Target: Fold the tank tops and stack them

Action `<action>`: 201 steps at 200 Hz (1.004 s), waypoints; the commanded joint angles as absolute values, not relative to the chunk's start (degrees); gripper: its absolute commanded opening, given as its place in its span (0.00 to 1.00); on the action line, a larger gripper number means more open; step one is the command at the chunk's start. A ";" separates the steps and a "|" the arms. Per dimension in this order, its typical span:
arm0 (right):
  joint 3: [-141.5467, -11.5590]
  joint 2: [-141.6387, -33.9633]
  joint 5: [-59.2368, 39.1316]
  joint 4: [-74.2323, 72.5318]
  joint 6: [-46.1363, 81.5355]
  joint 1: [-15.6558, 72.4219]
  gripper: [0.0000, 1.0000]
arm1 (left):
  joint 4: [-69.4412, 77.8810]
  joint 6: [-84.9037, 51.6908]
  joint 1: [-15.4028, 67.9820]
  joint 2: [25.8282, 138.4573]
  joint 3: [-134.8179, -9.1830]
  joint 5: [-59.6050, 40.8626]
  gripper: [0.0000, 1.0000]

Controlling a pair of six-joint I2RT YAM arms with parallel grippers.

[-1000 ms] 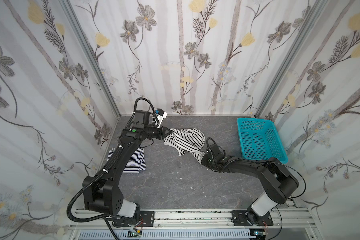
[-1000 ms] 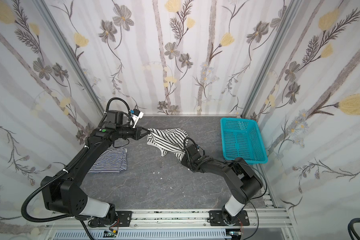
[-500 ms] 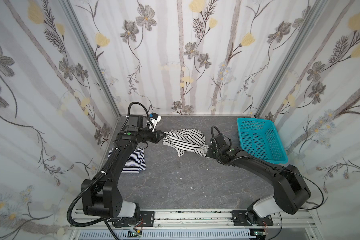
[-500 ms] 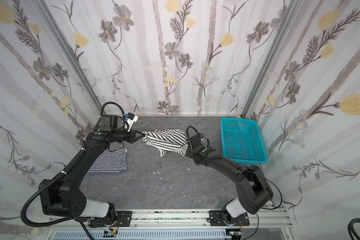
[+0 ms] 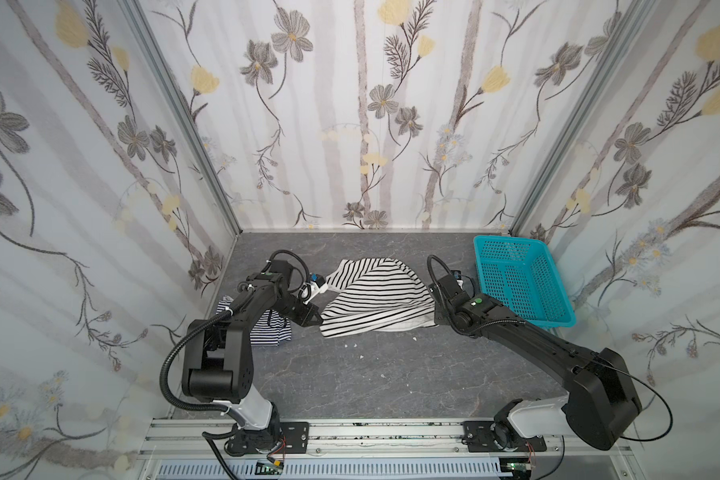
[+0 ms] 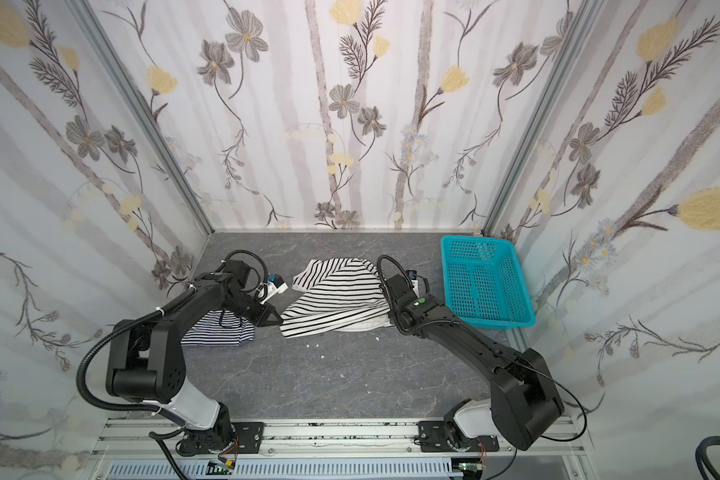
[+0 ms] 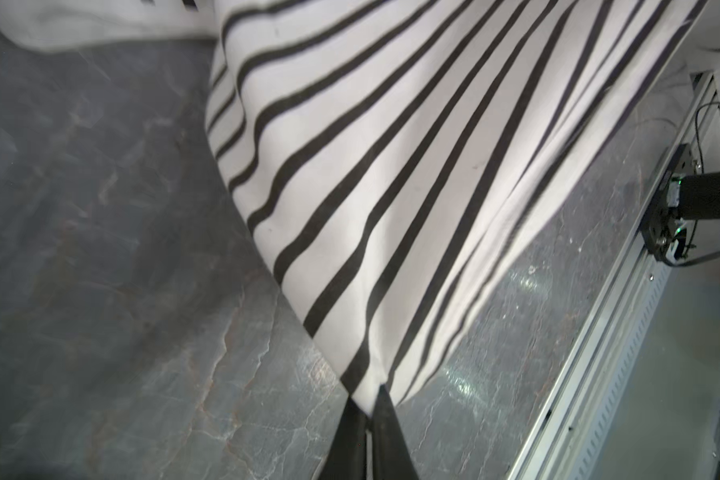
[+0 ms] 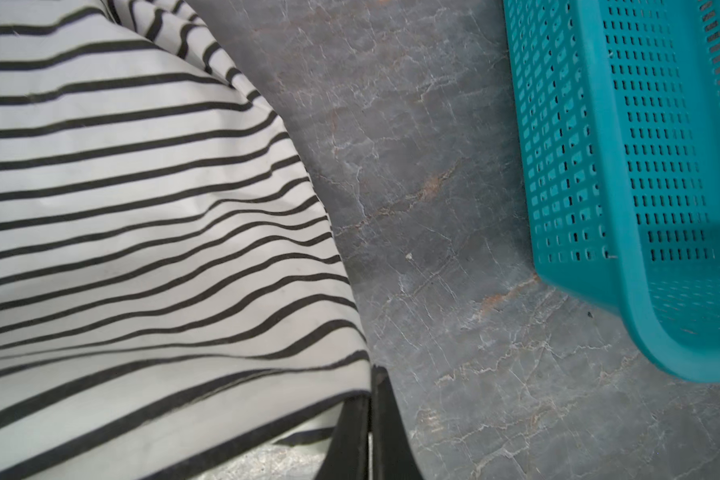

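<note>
The white tank top with wide black stripes (image 5: 375,297) (image 6: 337,299) lies spread between my two arms at mid-table. My left gripper (image 5: 317,321) (image 7: 368,401) is shut on its near left corner. My right gripper (image 5: 435,321) (image 8: 371,386) is shut on its near right edge, the fingertips mostly hidden under the wrist in both top views. The cloth hangs slightly lifted between the two grips. The finely striped navy-and-white tank top (image 5: 267,330) (image 6: 219,332) lies folded at the left, partly under my left arm.
A turquoise perforated basket (image 5: 553,322) (image 6: 499,324) (image 8: 624,291) stands at the right, close behind my right wrist. Small white flecks (image 5: 352,345) dot the grey marble tabletop in front of the cloth. Flowered walls close the back and both sides.
The right gripper has shut on the wide-striped top. Both grippers moved apart and toward the near side, drawing the bunched cloth out wider between them.
</note>
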State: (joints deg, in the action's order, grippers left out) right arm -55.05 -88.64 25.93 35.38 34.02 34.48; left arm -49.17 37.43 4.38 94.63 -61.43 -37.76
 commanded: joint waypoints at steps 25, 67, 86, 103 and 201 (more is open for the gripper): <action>-54.14 -92.57 25.82 34.72 34.64 35.78 0.00 | -53.75 44.57 4.07 100.76 -63.16 -38.43 0.00; -54.87 -94.45 25.58 34.19 34.88 36.65 0.00 | -51.96 39.71 5.29 106.92 -69.02 -40.27 0.11; -55.11 -95.16 25.75 34.18 35.10 37.08 0.00 | -49.19 36.92 5.57 107.58 -69.70 -39.74 0.16; -54.99 -95.97 25.97 33.94 35.29 37.27 0.00 | -47.12 35.66 5.54 107.43 -69.28 -39.08 0.31; -53.84 -96.14 25.44 33.18 36.08 37.74 0.00 | -38.94 40.28 3.25 96.94 -52.03 -41.18 0.51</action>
